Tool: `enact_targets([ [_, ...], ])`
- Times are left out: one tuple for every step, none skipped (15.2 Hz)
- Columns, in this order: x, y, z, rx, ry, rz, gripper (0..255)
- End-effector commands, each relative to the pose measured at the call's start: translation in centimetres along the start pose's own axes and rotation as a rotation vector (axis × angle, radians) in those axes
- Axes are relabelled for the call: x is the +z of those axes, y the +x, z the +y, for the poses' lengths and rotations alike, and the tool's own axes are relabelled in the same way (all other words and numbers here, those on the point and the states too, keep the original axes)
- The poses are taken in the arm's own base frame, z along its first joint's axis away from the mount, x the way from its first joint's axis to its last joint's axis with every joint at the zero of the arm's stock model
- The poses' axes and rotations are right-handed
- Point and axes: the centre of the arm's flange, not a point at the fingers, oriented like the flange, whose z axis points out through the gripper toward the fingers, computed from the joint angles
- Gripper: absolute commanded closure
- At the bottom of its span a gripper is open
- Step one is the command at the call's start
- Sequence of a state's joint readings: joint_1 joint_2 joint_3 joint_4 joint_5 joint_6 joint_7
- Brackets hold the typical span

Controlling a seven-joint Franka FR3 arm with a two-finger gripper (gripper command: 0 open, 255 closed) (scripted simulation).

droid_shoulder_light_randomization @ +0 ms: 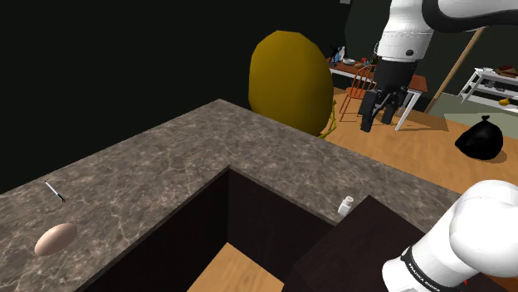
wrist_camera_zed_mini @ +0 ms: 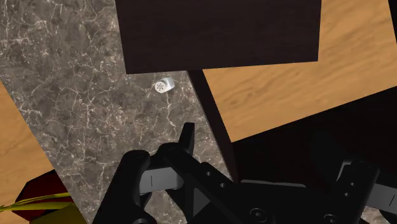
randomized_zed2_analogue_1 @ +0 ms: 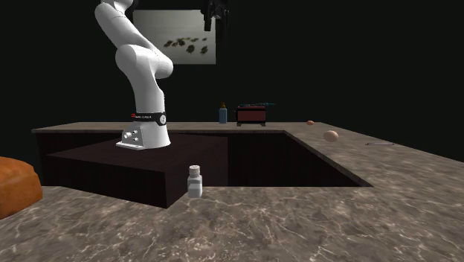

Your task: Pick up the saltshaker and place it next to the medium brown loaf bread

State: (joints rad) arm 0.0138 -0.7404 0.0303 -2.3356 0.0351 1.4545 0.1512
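Saltshaker first: I see it small and white, standing upright on the veined grey counter in the lower right of the shoulder view. It is right at the counter's inner edge, just beside the dark box that carries my arm. In the second exterior view it sits low and a little left of centre, against the box's front corner. From the wrist camera I look down on its perforated cap, well ahead of the fingers and near the corner of the dark box.

My gripper hangs high in the upper right of the shoulder view, well above the counter and well apart from the shaker. Its two black fingers stand wide apart with nothing between them.

A tan oval lump lies on the counter at the lower left of the shoulder view, far from the shaker, with a thin stick near it — whether that lump is the loaf I cannot tell. A big mustard-yellow rounded shape rises behind the counter at top centre, and an orange-brown mass shows at the left edge of the second exterior view.
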Motion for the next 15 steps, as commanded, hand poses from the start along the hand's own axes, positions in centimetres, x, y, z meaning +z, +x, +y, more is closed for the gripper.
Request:
enact_targets([
  [0.0, 0.0, 0.0, 0.000, 0.000, 0.000, 0],
  [1.2, 0.5, 0.4, 0.000, -0.002, -0.004, 0],
  [2.4, 0.9, 0.8, 0.001, -0.004, -0.007, 0],
  [3.5, 1.4, 1.2, 0.001, -0.007, -0.011, 0],
  [4.7, 1.8, 1.6, 0.002, -0.009, -0.014, 0],
  [5.9, 2.3, 2.0, 0.002, -0.011, -0.018, 0],
  [7.1, 2.7, 2.4, 0.002, -0.013, -0.022, 0],
  [8.3, 3.2, 2.8, 0.003, -0.015, -0.025, 0],
  [9.4, 3.6, 3.3, 0.003, -0.018, -0.029, 0],
  [10.6, 4.0, 3.7, 0.004, -0.020, -0.032, 0],
  [11.8, 4.5, 4.1, 0.004, -0.022, -0.036, 0],
  [13.0, 4.9, 4.5, 0.004, -0.024, -0.040, 0],
  [14.2, 5.3, 5.0, 0.005, -0.026, -0.043, 0],
  [15.4, 5.7, 5.4, 0.005, -0.029, -0.047, 0],
  [16.6, 6.1, 5.8, 0.006, -0.031, -0.050, 0],
])
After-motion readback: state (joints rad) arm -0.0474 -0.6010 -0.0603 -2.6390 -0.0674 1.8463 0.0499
